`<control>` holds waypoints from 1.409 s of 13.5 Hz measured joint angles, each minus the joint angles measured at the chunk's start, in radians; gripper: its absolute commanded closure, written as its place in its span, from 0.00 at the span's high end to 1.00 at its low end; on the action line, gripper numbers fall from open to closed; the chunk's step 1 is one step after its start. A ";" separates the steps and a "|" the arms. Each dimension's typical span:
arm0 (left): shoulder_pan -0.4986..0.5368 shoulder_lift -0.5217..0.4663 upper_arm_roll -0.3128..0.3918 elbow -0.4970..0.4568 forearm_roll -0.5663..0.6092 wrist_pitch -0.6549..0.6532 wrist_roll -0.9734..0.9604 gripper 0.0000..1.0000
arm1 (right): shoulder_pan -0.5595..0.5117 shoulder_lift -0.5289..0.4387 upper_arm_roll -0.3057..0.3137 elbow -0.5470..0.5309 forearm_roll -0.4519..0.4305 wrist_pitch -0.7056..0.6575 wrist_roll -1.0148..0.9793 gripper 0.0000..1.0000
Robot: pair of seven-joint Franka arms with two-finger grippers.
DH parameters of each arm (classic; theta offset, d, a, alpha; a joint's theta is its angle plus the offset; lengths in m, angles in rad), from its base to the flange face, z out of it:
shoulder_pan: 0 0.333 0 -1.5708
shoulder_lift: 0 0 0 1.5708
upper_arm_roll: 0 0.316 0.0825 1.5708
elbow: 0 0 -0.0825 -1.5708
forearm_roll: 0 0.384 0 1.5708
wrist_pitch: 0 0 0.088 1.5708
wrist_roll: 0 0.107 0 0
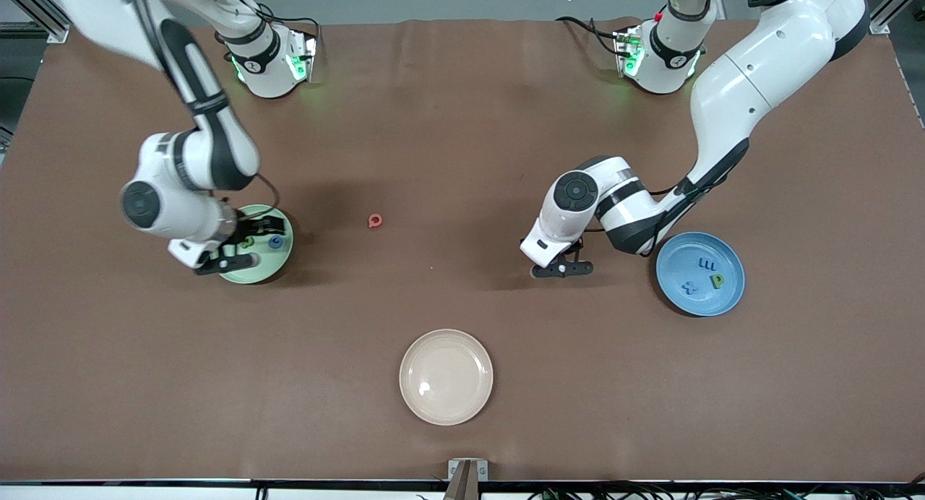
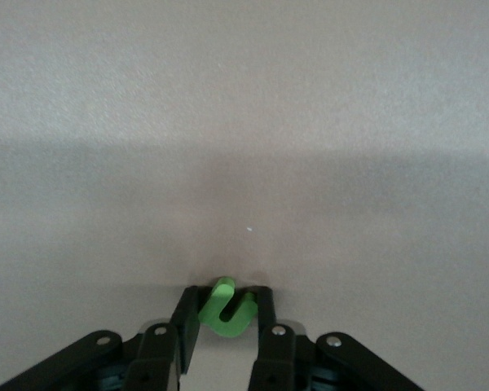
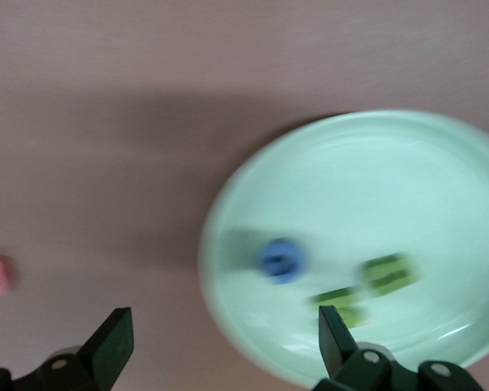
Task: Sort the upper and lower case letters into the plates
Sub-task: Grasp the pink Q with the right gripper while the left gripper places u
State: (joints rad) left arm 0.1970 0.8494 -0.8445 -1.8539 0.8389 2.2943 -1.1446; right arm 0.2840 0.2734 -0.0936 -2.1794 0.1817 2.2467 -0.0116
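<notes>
Jaws of the left gripper [image 2: 224, 314] are pinched on a small green letter [image 2: 226, 308], low over bare desk [image 1: 462, 124] between the cream-white plate [image 1: 446, 376] and the blue plate [image 1: 699, 273]. Spread wide, the right gripper [image 3: 220, 342] hangs over the light green plate [image 1: 257, 254], which sits toward the right arm's end of the desk.

That plate holds a blue letter [image 3: 282, 260] and two green letters [image 3: 389, 273] (blurred in the right wrist view, so their shapes cannot be read).

Toward the left arm's end, the blue plate carries three letters: a green p [image 1: 716, 280], a blue E-like piece [image 1: 704, 266] just beside it, and a blue x [image 1: 691, 288].

One red letter [image 1: 375, 220] lies alone on the desk between the two arms, farther from the front camera than the cream-white plate and well apart from every plate.
</notes>
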 measured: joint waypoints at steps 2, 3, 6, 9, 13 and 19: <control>0.012 -0.008 -0.005 0.008 0.000 -0.016 0.000 0.19 | 0.112 -0.006 0.004 -0.001 0.001 0.009 0.202 1.00; 0.030 -0.013 -0.025 0.011 0.000 -0.045 0.004 0.19 | 0.160 -0.005 0.005 -0.004 0.001 0.029 0.285 1.00; 0.170 -0.023 -0.175 0.013 0.000 -0.203 0.081 0.19 | 0.262 0.001 0.005 -0.012 0.001 0.103 0.465 1.00; 0.365 -0.030 -0.317 -0.016 0.000 -0.342 0.214 0.19 | 0.320 0.042 0.005 -0.020 0.001 0.192 0.542 0.97; 0.607 -0.032 -0.387 -0.108 0.011 -0.364 0.417 0.19 | 0.358 0.116 0.005 -0.021 0.001 0.279 0.590 0.81; 0.754 -0.030 -0.366 -0.162 0.111 -0.349 0.590 0.19 | 0.392 0.149 0.004 -0.028 0.001 0.340 0.658 0.78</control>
State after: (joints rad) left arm 0.9508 0.8190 -1.2106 -2.0163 0.9496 1.9456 -0.5543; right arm 0.6756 0.4227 -0.0893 -2.2070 0.1824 2.5867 0.6463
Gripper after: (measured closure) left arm 0.674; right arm 0.220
